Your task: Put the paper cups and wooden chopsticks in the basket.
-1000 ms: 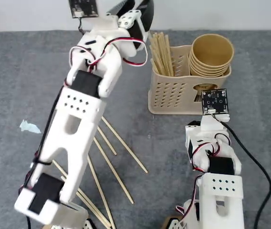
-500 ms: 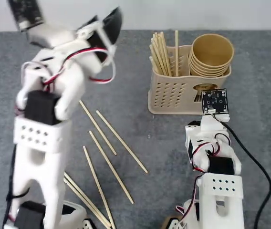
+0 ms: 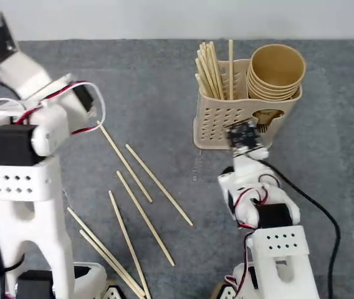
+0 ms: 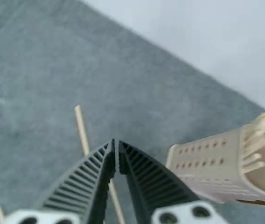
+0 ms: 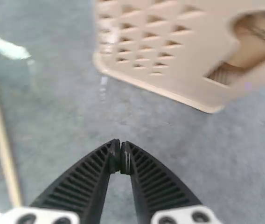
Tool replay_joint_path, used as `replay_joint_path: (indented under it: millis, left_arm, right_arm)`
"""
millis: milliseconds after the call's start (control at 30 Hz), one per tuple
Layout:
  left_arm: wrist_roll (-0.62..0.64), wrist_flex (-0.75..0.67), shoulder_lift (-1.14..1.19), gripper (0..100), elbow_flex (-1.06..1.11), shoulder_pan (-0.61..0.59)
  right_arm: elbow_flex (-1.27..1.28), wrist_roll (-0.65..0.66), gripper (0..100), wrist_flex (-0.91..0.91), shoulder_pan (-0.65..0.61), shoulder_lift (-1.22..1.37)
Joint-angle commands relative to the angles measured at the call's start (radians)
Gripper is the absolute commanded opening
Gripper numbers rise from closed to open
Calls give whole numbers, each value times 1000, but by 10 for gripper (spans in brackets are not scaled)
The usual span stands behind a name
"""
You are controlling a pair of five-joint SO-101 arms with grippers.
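Grey carpet [image 3: 164,93] underlies everything (pale wall [image 3: 164,18] behind); wooden chopsticks [image 3: 145,218] lie scattered.

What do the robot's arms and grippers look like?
The left arm and right arm are white plastic with rows of small holes and black motor blocks. Red, white and black wires loop at the joints; a thick black cable leaves the right arm. The left gripper and right gripper are black, ribbed, tapering.

Basket [image 3: 227,124]: one. Paper cups [image 3: 278,65]: one nested stack, several rims, exact number unclear. Wooden chopsticks [image 3: 209,68] standing in basket: about six, bunched, hard to separate. Loose chopsticks [image 3: 144,215] on table [image 3: 326,156] between the arms: six. Arms: two, left arm [image 3: 24,180], right arm [image 3: 280,243].
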Motion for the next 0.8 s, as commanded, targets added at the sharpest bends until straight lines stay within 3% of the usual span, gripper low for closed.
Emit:
replay_joint_path:
  millis: [0,200,367,533,767]
  left_arm:
    - [0,75,-46,11,16,-48]
    - [-63,71,-48,10,159,-149]
    - [-80,-89,-114,10,377,-218]
    - [-80,-252,-341,10,680,-221]
    - [-78,-334,-566,11,943,-290]
  right_arm:
    - [-147,20,20,119,-102,-15]
    - [-284,17,49,220,-245,47]
    - [-394,17,53,214,-331,286]
    - [-559,-26,61,222,-415,568]
    - [-729,-46,202,214,-484,849]
